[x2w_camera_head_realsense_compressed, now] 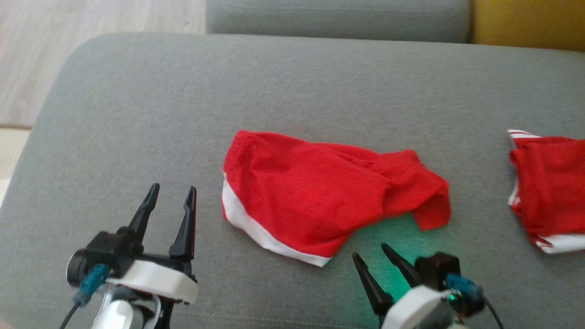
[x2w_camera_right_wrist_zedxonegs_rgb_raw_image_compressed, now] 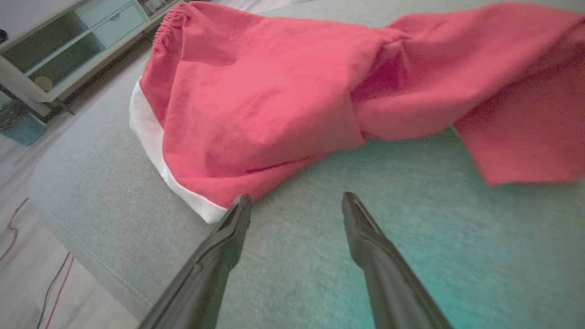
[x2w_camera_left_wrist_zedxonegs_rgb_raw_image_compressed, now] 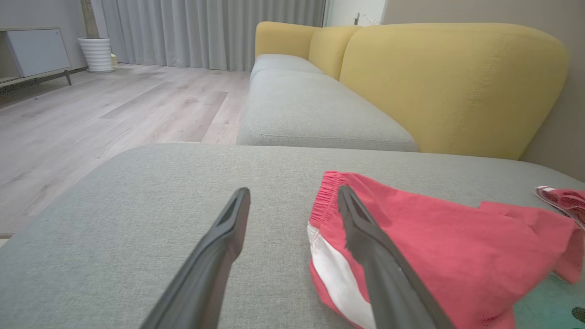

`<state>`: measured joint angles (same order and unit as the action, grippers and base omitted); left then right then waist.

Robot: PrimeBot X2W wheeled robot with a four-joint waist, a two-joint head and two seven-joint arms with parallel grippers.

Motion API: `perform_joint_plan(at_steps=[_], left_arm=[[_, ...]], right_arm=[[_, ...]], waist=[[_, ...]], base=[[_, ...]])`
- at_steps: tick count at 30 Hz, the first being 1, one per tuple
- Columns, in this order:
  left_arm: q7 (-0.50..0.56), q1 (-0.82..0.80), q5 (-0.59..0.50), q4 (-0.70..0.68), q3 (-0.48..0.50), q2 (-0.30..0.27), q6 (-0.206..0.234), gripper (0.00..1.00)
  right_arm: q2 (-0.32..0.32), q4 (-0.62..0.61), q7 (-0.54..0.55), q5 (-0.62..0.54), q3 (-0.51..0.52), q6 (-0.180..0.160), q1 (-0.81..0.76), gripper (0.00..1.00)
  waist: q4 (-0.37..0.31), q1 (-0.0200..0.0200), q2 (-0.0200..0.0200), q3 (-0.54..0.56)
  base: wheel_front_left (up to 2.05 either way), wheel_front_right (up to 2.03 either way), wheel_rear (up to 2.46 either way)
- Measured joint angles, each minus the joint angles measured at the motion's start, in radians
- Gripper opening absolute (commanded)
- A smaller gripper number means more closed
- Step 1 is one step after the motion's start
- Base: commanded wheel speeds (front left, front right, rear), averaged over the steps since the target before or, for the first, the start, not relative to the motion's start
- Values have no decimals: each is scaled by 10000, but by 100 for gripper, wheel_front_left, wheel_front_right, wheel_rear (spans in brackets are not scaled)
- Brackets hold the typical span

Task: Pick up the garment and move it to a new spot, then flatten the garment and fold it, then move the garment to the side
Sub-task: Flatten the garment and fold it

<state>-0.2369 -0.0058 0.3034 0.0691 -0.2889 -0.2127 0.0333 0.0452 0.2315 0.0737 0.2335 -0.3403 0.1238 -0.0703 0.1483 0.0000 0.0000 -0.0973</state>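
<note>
Head view: red shorts (x2w_camera_head_realsense_compressed: 315, 192) lie crumpled mid-cushion on the grey sofa (x2w_camera_head_realsense_compressed: 183, 100), probably light and limp. Left gripper (x2w_camera_head_realsense_compressed: 174, 187) and right gripper (x2w_camera_head_realsense_compressed: 370, 251) hover spread, empty. The elastic waistband (x2w_camera_head_realsense_compressed: 231, 153) looks the firmest hold.

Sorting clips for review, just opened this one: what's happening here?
A two-armed robot is working over a grey sofa cushion where a pair of red shorts with a white band lies crumpled and unfolded. The left gripper is open beside the shorts' waistband end, and the right gripper is open just short of their near edge; neither holds anything. A second red and white garment lies apart at the cushion's right.
</note>
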Motion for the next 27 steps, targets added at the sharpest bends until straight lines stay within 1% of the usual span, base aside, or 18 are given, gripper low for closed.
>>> perform_joint_plan(at_steps=[2, 7, 8, 9, 10, 11, 12, 13, 16, 20, 25, 27], left_arm=[[-25, -125, 0, 56, -23, 25, -84, 100], [-67, -453, 0, 286, -102, 163, -173, 100], [-67, -453, 0, 286, -102, 163, -173, 100], [-111, -535, -2, 324, -132, 228, -253, 100], [-111, -576, -2, 345, -148, 251, -259, 100], [-111, -576, -2, 345, -148, 251, -259, 100], [-113, -650, -10, 376, -153, 286, -288, 100], [-113, -658, -15, 378, -150, 288, -301, 100], [-113, -660, -17, 408, -146, 307, -303, 100], [-125, -658, -31, 407, -113, 316, -334, 100], [-125, -653, -119, 362, 75, 343, -336, 100], [-125, -646, -119, 320, 117, 347, -347, 100]], right_arm=[[2, 456, -244, 305, -190, 0, 484, 100], [21, 1799, -330, 732, -529, 2, 1525, 100], [21, 1799, -330, 732, -529, 2, 1525, 100], [42, 2228, -336, 894, -663, 0, 1778, 100], [48, 2357, -385, 1003, -729, 2, 1901, 100], [48, 2357, -385, 1003, -729, 2, 1901, 60], [50, 2497, -477, 1172, -840, 2, 2138, 15], [50, 2560, -481, 1233, -878, 2, 2244, 0], [50, 2619, -675, 1302, -711, 0, 2261, 0], [50, 2309, -802, 1254, -341, 2, 2050, 0], [48, 849, -821, 1101, 594, 2, 1338, 0], [46, 153, -652, 1053, 1026, 2, 1000, 0]], waist=[[172, 0, 0, -138], [524, 1, 0, -459], [524, 1, 0, -459], [635, 0, 0, -565], [683, 0, 0, -613], [683, 0, 0, -613], [748, 0, 0, -694], [765, 0, 0, -733], [746, 0, 0, -751], [623, 1, 0, -746], [279, 0, 0, -721], [126, 0, 0, -712]], base=[[0, 0, 0], [0, 0, 0], [0, 0, 0], [0, 0, 0], [0, 0, 0], [0, 0, 0], [0, 0, 0], [0, 0, 0], [0, 0, 0], [0, 0, 0], [0, 0, 0], [0, 0, 0]])
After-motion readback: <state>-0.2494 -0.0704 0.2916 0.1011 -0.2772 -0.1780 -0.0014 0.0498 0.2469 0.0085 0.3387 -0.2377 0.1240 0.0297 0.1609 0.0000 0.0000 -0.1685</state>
